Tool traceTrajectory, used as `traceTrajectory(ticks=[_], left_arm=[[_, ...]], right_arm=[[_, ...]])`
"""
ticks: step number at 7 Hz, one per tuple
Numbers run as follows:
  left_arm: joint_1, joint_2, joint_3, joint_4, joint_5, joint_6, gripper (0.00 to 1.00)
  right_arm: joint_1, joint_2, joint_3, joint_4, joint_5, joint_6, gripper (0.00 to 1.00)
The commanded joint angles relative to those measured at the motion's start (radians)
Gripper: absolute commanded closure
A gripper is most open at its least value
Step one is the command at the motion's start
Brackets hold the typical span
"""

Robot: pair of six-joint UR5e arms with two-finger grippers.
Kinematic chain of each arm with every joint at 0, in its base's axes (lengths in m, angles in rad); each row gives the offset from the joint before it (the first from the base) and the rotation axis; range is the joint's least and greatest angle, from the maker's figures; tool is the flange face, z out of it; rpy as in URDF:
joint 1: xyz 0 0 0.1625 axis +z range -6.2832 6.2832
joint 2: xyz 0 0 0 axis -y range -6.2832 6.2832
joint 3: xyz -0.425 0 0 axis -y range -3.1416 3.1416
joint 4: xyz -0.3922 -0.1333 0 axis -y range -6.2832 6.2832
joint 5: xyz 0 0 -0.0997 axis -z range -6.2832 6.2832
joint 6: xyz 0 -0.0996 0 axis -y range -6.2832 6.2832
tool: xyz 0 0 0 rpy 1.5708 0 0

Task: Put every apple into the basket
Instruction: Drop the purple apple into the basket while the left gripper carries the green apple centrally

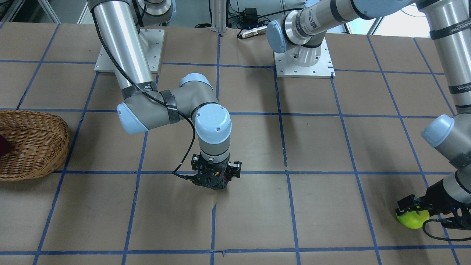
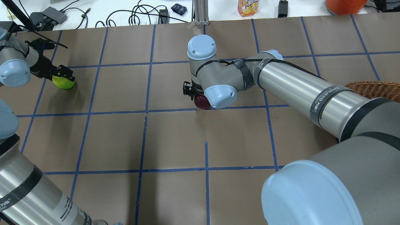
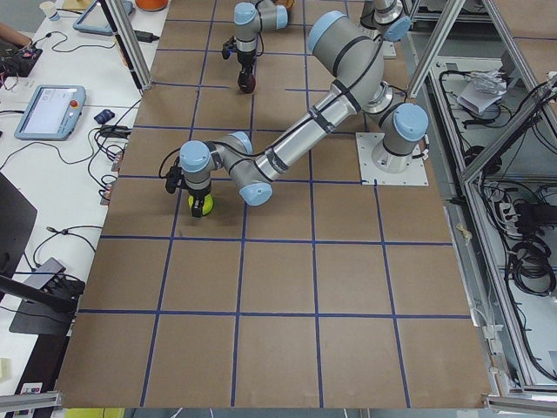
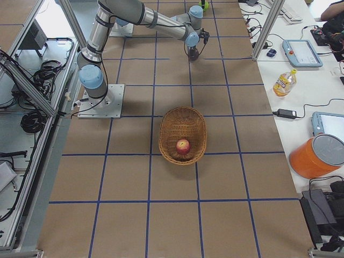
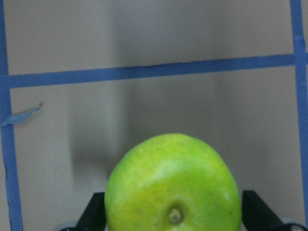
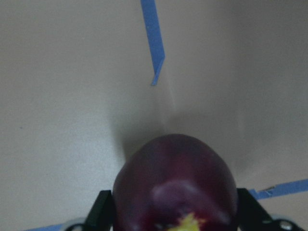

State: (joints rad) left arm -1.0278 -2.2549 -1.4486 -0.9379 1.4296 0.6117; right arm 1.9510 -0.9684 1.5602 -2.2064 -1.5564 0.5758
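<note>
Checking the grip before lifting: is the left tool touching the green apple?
Not touching. The left wrist view shows the left tool with fingers open on both sides of the green apple.

"WANA…" lettering on black band (image 1: 460,88) around left arm (image 1: 446,55)

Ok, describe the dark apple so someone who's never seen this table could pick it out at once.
On the brown table with the blue tape grid, look near the middle for the right gripper. The dark apple sits between its fingers. It is deep purple-maroon, unlike the lime green apple at the left gripper and the red-and-yellow apple in the wicker basket.
</note>
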Motion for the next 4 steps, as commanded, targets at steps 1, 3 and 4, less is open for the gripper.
traceTrajectory(ticks=[1,3,4], left_arm=[[0.0,0.004,0.019,-0.001,0.002,0.002,0.49],[-0.026,0.058,0.028,-0.085,0.018,-0.035,0.88],[-0.078,0.119,0.007,-0.152,-0.001,-0.138,0.88]], right_arm=[[-0.015,-0.019,-0.011,0.016,-0.004,-0.002,0.47],[-0.106,-0.163,0.0,0.183,-0.005,-0.075,0.48],[-0.204,-0.253,0.017,0.292,-0.007,-0.123,0.48]])
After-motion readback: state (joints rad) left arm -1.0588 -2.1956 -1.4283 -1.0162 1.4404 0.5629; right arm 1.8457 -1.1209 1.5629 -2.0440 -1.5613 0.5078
